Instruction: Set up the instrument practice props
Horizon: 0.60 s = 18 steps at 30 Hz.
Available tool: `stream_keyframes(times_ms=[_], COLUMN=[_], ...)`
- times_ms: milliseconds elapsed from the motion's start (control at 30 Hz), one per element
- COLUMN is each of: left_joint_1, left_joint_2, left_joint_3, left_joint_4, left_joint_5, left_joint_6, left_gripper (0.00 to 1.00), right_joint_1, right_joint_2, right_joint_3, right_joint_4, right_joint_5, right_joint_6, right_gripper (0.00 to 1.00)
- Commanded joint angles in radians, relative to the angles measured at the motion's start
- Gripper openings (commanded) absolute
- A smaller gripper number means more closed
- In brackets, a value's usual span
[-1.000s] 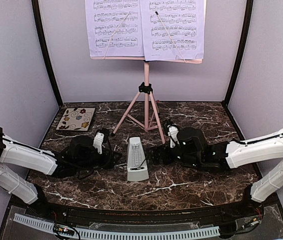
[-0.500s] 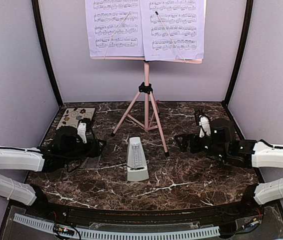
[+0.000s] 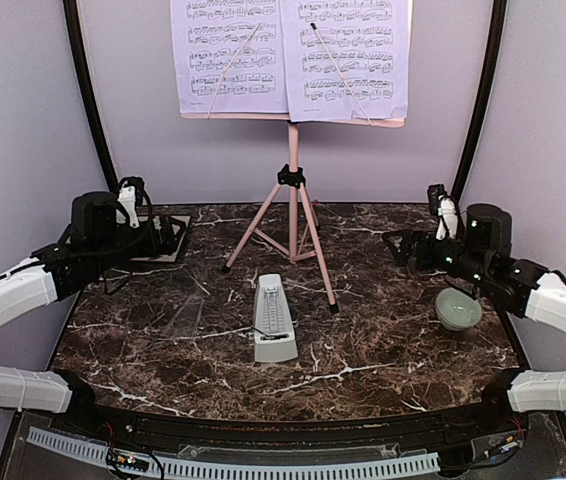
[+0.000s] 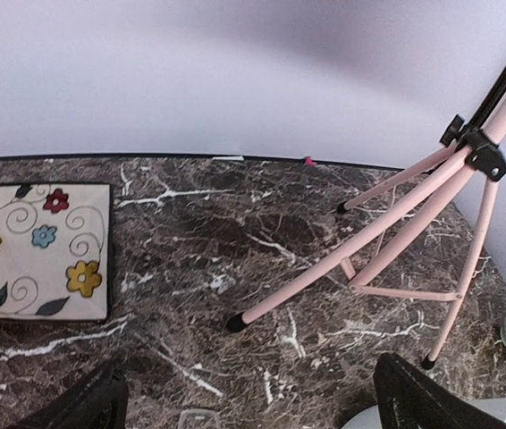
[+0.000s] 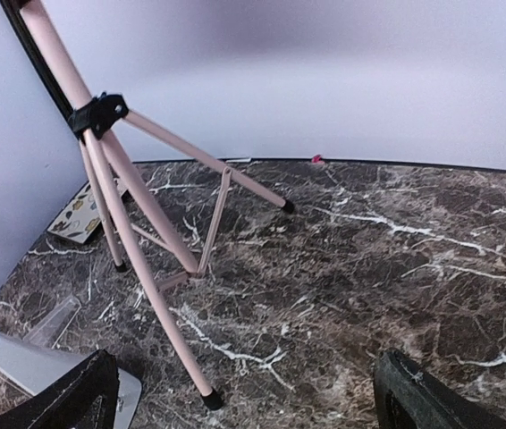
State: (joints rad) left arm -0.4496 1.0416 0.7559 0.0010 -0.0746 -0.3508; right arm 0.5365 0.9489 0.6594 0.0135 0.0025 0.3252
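Floral tile [image 4: 38, 252] lies flat in the tabletop [image 3: 383, 350]'s far left corner. Little pale green bowl [image 3: 458, 308] sits near the right edge.

Bench [image 3: 393, 350] at practice setup: the pink music stand [image 3: 292, 190] is splaying its tripod legs across the rear centre, barring any low pass there, while its sheet-music pages [image 3: 290, 58] are hanging high overhead with open air beneath. The metronome [image 3: 274, 320] is standing upright just in front of the legs, a clear flat piece [image 3: 183, 318] lying to its left. The floral tile [image 4: 37, 252] is filling the rear-left corner near the left hand [image 3: 168, 237]; the green bowl [image 3: 458, 308] is sitting near the right hand [image 3: 400, 248]. Bare bench is lying open to the metronome's right and along the near edge.
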Motion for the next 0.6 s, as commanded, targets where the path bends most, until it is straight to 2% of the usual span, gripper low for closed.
stream_keyframes(times_ms=[0,100,233,400,567], left_joint_1=[0.005,0.005,0.006,0.005,0.005], left_joint_2=[0.087,0.122,0.108,0.055,0.025], left_joint_3=[0.177,0.224,0.191,0.038,-0.136], left_joint_4=[-0.193,-0.239,-0.242,-0.175,-0.118], left_joint_5=[0.085,0.086,0.033,0.072,0.079], left_joint_6=[0.06,0.071,0.026,-0.078,-0.177], left_gripper=[0.99,0.99,0.99,0.99,0.99], right_joint_1=[-0.125,-0.223,-0.369,-0.448,-0.458], right_joint_2=[-0.02,-0.02,-0.018,-0.036,-0.104], right_joint_3=[0.053,0.029,-0.048,-0.165,-0.283], right_joint_4=[0.024,0.062,0.132,0.174,0.201], right_joint_5=[-0.149,-0.258,-0.385,-0.407,-0.389], right_joint_6=[-0.006,0.037,0.122,0.15,0.168], right_gripper=[1.0,1.0,1.0,1.0,1.0])
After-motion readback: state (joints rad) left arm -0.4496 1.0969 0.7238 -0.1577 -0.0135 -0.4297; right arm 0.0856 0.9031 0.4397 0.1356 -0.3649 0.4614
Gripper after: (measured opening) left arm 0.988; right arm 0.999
